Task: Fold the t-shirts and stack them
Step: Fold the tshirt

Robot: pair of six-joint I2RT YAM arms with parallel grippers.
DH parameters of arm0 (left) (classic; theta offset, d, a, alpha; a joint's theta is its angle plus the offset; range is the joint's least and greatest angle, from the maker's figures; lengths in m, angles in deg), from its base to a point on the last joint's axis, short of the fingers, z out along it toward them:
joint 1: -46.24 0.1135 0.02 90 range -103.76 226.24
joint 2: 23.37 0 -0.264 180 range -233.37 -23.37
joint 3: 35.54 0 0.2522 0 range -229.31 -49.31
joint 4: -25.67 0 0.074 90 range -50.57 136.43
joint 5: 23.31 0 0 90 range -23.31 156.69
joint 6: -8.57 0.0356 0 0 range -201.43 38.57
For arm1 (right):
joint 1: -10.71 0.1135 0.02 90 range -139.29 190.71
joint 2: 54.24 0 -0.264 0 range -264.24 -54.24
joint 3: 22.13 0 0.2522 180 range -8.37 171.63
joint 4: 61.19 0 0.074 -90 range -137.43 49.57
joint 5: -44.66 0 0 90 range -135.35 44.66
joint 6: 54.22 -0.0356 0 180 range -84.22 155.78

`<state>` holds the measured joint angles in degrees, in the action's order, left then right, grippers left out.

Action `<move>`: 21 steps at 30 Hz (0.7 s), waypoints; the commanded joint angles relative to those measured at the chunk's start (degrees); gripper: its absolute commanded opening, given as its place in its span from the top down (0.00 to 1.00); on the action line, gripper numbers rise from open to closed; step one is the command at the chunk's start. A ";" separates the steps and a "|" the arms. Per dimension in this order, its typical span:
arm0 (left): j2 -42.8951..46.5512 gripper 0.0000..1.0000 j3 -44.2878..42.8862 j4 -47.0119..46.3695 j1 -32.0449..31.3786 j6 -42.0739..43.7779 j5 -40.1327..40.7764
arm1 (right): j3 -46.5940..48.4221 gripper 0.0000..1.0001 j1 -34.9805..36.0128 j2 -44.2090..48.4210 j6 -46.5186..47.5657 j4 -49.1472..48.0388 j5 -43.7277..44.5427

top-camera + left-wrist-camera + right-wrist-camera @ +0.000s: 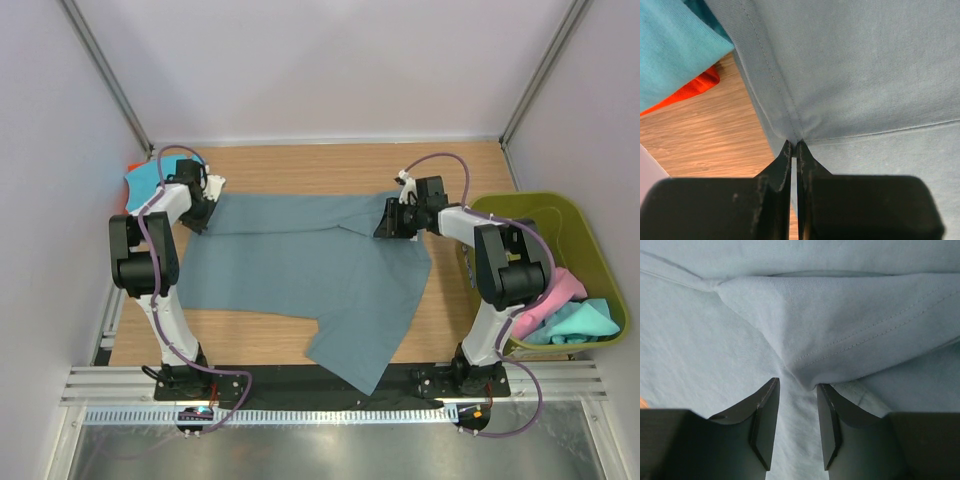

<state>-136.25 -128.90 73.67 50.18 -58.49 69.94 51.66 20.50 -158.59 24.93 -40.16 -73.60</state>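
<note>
A large slate blue-grey t-shirt (pixel 300 265) lies spread on the wooden table, one part hanging over the near edge. My left gripper (pixel 200 212) is at its far left corner, shut on the hemmed edge (pixel 790 125), as the left wrist view (pixel 794 146) shows. My right gripper (pixel 388 222) is at the shirt's far right, where a flap is folded over. In the right wrist view (pixel 797 387) its jaws stand apart over the cloth, with the folded hem (pixel 840 345) just past the tips. A turquoise shirt (pixel 670 45) and an orange one (pixel 692 90) lie beside the left gripper.
An olive-green basket (pixel 590 235) stands at the right edge, holding a pink shirt (pixel 565 290) and a turquoise shirt (pixel 580 322). The turquoise shirt (pixel 145 180) and the orange one (pixel 135 163) sit at the table's far left corner. White walls enclose the table.
</note>
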 commanded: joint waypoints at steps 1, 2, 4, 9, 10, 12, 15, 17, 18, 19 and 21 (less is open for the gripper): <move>0.29 1.00 -1.71 -0.14 0.63 -0.09 0.89 | 2.11 0.59 0.76 -0.23 0.13 -2.70 -0.93; 0.21 1.00 -1.71 -0.05 0.71 -0.17 0.97 | 2.11 0.60 0.85 -0.23 0.13 -2.78 -1.02; 0.29 1.00 -1.71 -0.05 0.63 -0.26 0.97 | 2.02 0.62 0.94 -0.23 -0.13 -2.70 -1.28; 0.21 1.00 -1.79 -0.05 0.71 -0.35 0.97 | 1.41 0.85 1.21 0.47 0.31 -2.43 -1.55; 0.20 1.00 -1.79 -0.05 0.71 -0.35 0.97 | 1.23 0.90 1.12 0.90 0.39 -2.26 -1.46; 0.38 1.00 -1.88 -0.14 0.71 -0.35 1.06 | 0.79 0.98 1.20 1.61 0.13 -2.08 -1.37; 0.47 1.00 -1.71 -0.22 0.71 -0.35 1.15 | -0.17 0.98 1.29 4.76 -1.09 -1.56 -1.72; 0.47 1.00 -1.71 -0.23 0.63 -0.35 1.15 | -1.22 0.99 1.38 6.44 -1.89 -1.03 -1.98; 0.56 1.00 -1.71 -0.23 0.71 -0.44 1.15 | -1.67 0.98 1.56 7.32 -2.68 -0.94 -2.16; 0.64 1.00 -1.79 -0.31 0.71 -0.44 1.15 | -2.19 0.99 1.64 9.15 -3.99 -0.68 -2.25; 0.73 1.00 -1.88 -0.40 0.71 -0.35 1.15 | -4.21 0.99 2.08 11.01 -5.58 -0.59 -2.77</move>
<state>-136.25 -128.90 73.65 50.18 -58.53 70.14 49.06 21.65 -153.11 22.55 -40.10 -74.51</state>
